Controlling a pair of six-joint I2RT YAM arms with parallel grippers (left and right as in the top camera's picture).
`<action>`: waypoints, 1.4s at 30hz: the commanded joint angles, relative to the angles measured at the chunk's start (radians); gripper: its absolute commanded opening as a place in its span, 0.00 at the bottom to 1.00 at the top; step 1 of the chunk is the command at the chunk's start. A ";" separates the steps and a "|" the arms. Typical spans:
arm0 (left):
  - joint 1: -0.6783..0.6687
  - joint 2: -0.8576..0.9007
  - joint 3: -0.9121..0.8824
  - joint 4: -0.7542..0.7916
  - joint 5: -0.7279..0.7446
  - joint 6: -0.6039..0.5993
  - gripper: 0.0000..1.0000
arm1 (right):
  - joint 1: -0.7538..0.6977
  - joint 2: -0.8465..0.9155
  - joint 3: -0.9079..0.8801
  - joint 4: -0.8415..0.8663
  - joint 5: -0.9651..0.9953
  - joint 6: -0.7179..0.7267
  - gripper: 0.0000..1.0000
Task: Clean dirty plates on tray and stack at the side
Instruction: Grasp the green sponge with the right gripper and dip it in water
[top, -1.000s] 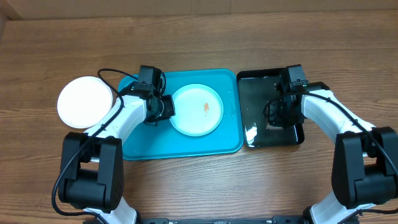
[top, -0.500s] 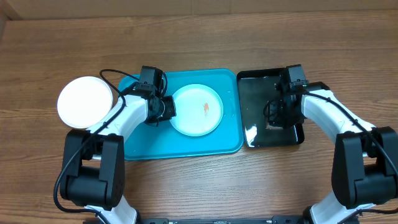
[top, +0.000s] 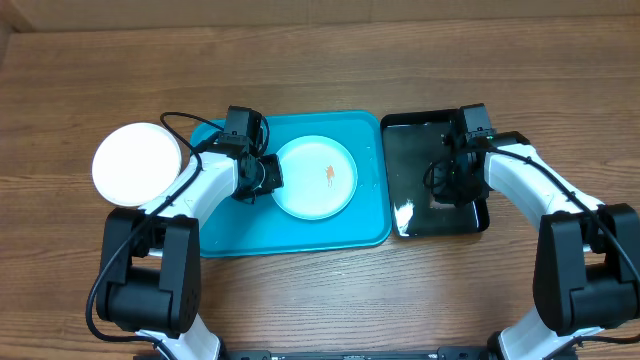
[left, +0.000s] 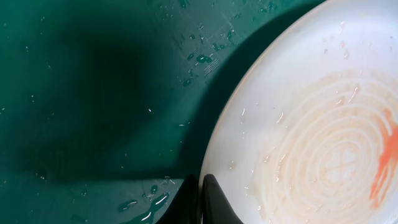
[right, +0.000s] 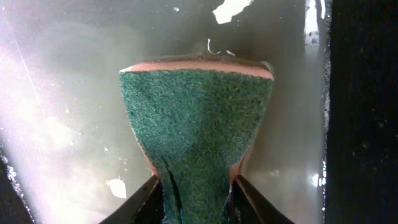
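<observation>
A pale round plate (top: 316, 177) with a small orange smear (top: 330, 174) lies in the turquoise tray (top: 300, 235). My left gripper (top: 270, 172) is at the plate's left rim. In the left wrist view its two black fingertips (left: 200, 186) are pinched together on the edge of the plate (left: 311, 124), over the wet tray floor (left: 93, 93). My right gripper (top: 452, 185) is down in the black tray. It is shut on a green scouring sponge (right: 196, 124), which bulges out wide beyond the fingers (right: 155, 193).
A white plate (top: 138, 163) rests on the wooden table to the left of the turquoise tray. The glossy black tray (top: 400, 150) holds a film of water and sits right against the turquoise tray's right side.
</observation>
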 joint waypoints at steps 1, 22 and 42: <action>0.005 0.013 0.023 -0.010 -0.007 -0.006 0.04 | 0.000 -0.008 0.025 0.002 0.003 0.004 0.35; 0.006 0.013 0.024 -0.010 -0.006 -0.006 0.04 | 0.000 -0.008 0.019 0.066 0.002 0.004 0.40; 0.006 0.013 0.024 -0.008 -0.005 -0.006 0.05 | 0.000 -0.008 -0.004 0.077 -0.002 0.004 0.04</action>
